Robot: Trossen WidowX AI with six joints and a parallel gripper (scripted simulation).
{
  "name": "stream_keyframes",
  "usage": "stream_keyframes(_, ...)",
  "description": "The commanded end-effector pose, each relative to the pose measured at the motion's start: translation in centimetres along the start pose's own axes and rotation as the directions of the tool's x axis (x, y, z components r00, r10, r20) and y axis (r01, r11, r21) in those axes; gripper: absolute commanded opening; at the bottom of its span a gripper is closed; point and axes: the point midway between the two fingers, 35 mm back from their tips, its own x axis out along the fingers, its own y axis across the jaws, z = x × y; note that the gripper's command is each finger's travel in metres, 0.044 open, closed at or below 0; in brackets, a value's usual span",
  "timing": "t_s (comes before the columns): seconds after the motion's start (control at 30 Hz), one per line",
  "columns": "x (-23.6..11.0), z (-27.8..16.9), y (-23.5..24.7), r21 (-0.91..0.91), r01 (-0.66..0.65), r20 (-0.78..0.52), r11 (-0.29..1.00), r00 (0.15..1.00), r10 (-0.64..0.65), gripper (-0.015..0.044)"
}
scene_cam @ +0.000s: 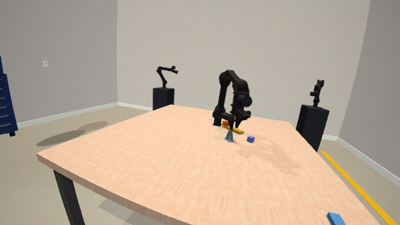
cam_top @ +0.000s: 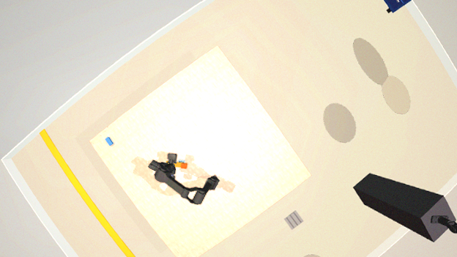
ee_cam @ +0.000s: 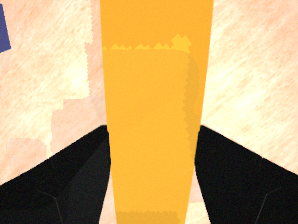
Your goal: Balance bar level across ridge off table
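Note:
The yellow bar [scene_cam: 238,131] [ee_cam: 150,100] is held across its width between the fingertips of my gripper [scene_cam: 234,128] [ee_cam: 152,135], clear of the table. An orange block [cam_top: 184,165] [scene_cam: 225,123] sits at one end of the bar. The blue-grey ridge [scene_cam: 229,137] stands on the table, its narrow top close to the bar and the nearer finger in the exterior view. Whether bar and ridge touch, and whether the bar is exactly level, I cannot tell. In the top view the arm hides most of the bar and the fingertips. The ridge is out of the wrist view.
A small purple-blue cube [scene_cam: 250,139] [ee_cam: 4,30] stands on the table [scene_cam: 158,160] near the bar's free end. A flat blue block [cam_top: 109,141] [scene_cam: 338,224] lies far off near a table corner. Other arms on black pedestals stand beyond the table.

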Motion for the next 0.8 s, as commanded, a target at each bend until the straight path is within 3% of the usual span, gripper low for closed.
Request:
stream_keyframes(0.0,0.15,-0.04,0.07,0.000,-0.005,-0.001,1.000,1.000,0.005,0.0000)
stream_keyframes(0.77,0.35,-0.05,0.07,0.000,-0.005,-0.001,1.000,1.000,0.005,0.0000)
